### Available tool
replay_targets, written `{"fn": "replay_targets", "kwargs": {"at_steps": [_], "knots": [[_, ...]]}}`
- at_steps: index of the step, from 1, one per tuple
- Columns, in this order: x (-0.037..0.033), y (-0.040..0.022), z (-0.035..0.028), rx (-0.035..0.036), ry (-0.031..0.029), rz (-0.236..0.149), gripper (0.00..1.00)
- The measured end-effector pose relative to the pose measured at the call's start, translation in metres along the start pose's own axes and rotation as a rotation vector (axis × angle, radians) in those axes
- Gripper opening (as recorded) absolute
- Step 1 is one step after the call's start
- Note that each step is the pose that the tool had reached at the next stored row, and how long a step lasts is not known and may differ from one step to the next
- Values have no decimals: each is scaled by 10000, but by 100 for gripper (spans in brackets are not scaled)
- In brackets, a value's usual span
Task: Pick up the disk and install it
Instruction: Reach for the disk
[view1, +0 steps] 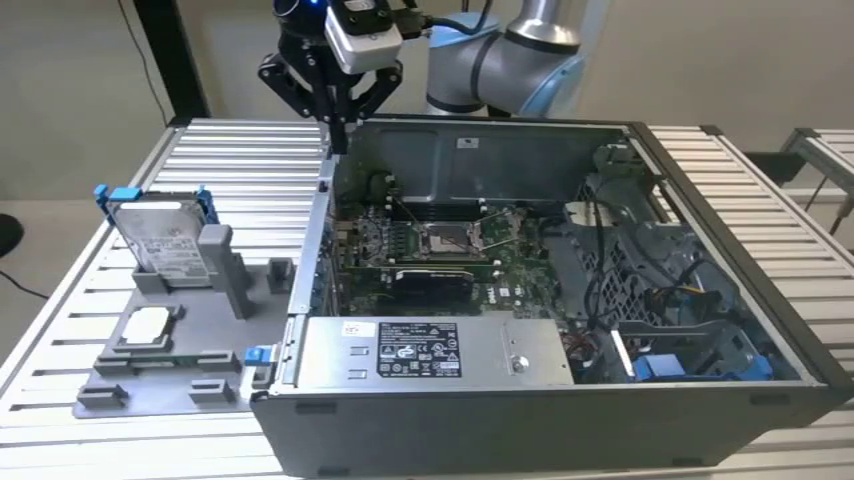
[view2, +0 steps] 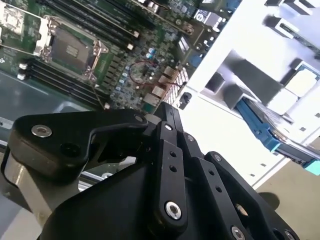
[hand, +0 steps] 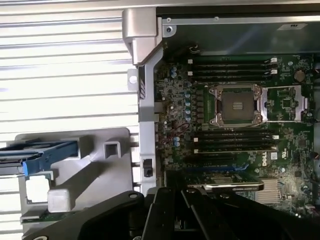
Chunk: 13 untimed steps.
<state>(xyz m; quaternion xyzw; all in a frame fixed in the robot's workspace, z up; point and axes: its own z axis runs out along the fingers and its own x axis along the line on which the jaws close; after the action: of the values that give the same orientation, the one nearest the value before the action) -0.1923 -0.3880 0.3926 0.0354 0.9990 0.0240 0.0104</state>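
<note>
The disk (view1: 163, 240), white label outward, stands upright in the grey holder (view1: 160, 375), on the exterior view's left of the open computer case (view1: 534, 430). The gripper (view1: 338, 125) hangs above the case's corner, fingers closed together, empty.

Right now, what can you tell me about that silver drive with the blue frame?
The disk is a flat silver metal rectangle with a white printed label, framed by a blue plastic bracket. It stands on edge, leaning slightly, slotted into a grey holder on the slatted table, at the exterior view's left of the open computer case. Only the holder touches it; the gripper hangs apart.
</note>
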Motion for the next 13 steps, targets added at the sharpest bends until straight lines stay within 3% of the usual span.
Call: {"fn": "replay_targets", "kwargs": {"at_steps": [13], "knots": [[448, -31, -10, 0, 0, 1, 0]]}}
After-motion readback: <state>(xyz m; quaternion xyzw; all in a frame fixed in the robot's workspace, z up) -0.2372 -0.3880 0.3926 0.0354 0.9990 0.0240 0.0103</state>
